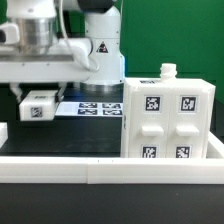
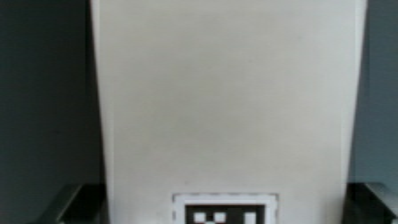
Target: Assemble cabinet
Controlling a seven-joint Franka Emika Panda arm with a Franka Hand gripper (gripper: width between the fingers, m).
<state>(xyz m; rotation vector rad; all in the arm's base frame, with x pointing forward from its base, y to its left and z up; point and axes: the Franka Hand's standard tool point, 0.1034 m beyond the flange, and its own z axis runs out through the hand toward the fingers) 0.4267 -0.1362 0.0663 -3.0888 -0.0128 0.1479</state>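
The cabinet body is a large white box with several square marker tags on its face and a small knob on top. It stands upright at the exterior view's right. My gripper is at the exterior view's left, well apart from the body, and is shut on a small white tagged panel. In the wrist view the panel fills the middle as a long white slab. Its tag is near the dark fingers, which press on both of its sides.
The marker board lies flat on the black table behind, between the gripper and the cabinet body. A white border rail runs along the front edge. The arm's white base stands at the back.
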